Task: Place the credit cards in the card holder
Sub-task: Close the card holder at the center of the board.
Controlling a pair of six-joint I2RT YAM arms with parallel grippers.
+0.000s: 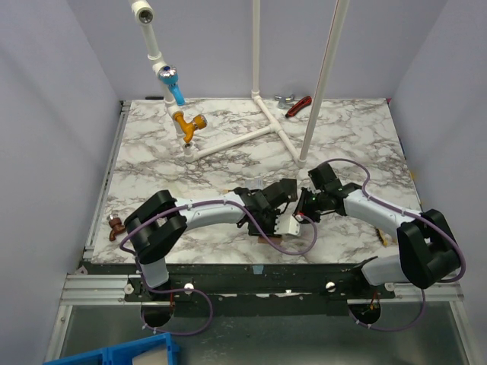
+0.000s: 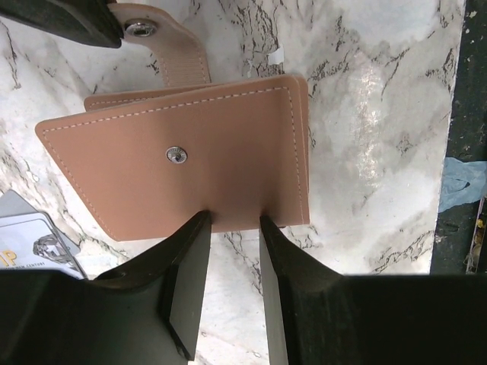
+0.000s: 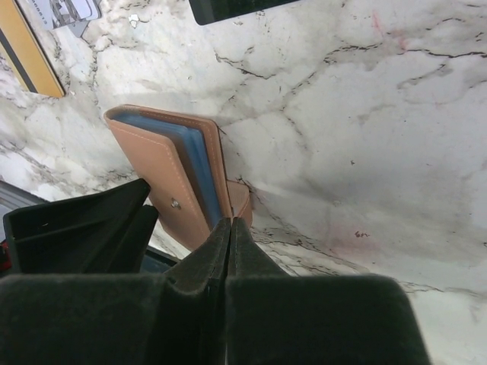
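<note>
Table (image 1: 365,137) in white marble pattern with dark veins, pale lilac walls (image 1: 53,76) closing it in on three sides, and a white plastic pipe frame (image 1: 255,46) standing at the far end. Both arms meet near the front edge, right at the small tan-brown leather-like folding card holder (image 2: 183,182). It's on the table with its snap strap flipped out, and there are bluish clear plastic sleeves between its leaves! Left tool (image 2: 233,220): jaws part-way apart, tips against the holder's near edge, nothing between them. Right tool (image 3: 230,226): fingers pressed tight together, empty, tips just beside the strap. Out on the bare marble lie a flat gold card with a dark stripe (image 3: 30,57), a silvery-grey printed card (image 3: 65,11) next to it, and a black card (image 3: 236,6) apart from those two.
</note>
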